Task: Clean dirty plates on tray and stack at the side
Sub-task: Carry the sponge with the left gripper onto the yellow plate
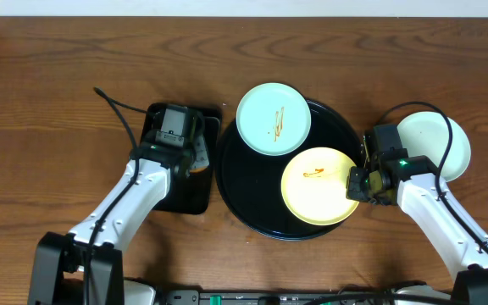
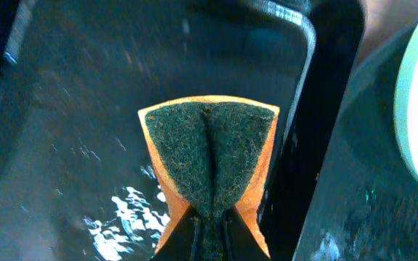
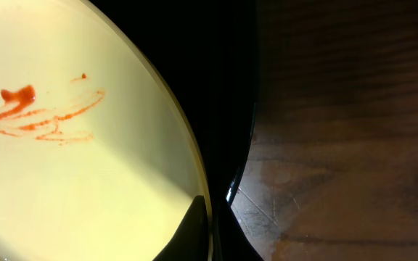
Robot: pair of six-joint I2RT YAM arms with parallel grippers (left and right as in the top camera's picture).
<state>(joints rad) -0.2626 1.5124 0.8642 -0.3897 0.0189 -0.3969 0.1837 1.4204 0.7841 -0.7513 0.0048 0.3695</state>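
Right hand at the right edge of the yellow plate, fingers nipped onto its rim: the wrist view shows one dark finger over the plate's inner face and the other outside the edge. Clenched on the plate, with no gap to be seen. Whether the rim is lifted cannot be told.

Yellow plate lies in the near-right part of the round tray, its right edge reaching the tray's raised rim. Round, so no long axis of its own. Its orange-red smear runs roughly left to right across the middle, away from the hand.

Mint plate at the tray's far-left edge, its near edge just beside the yellow one. Thin sauce streaks on it run on a diagonal, far-right to near-left.

Third plate is off the tray on the bench, to the right, partly under the right arm. Pale, no smear visible.

Left hand over the rectangular tray, which sits just left of the round tray. It grasps a sponge – orange body, dark green scouring face – pinched so the pad creases down its middle. Wet glints on the tray floor beside it.
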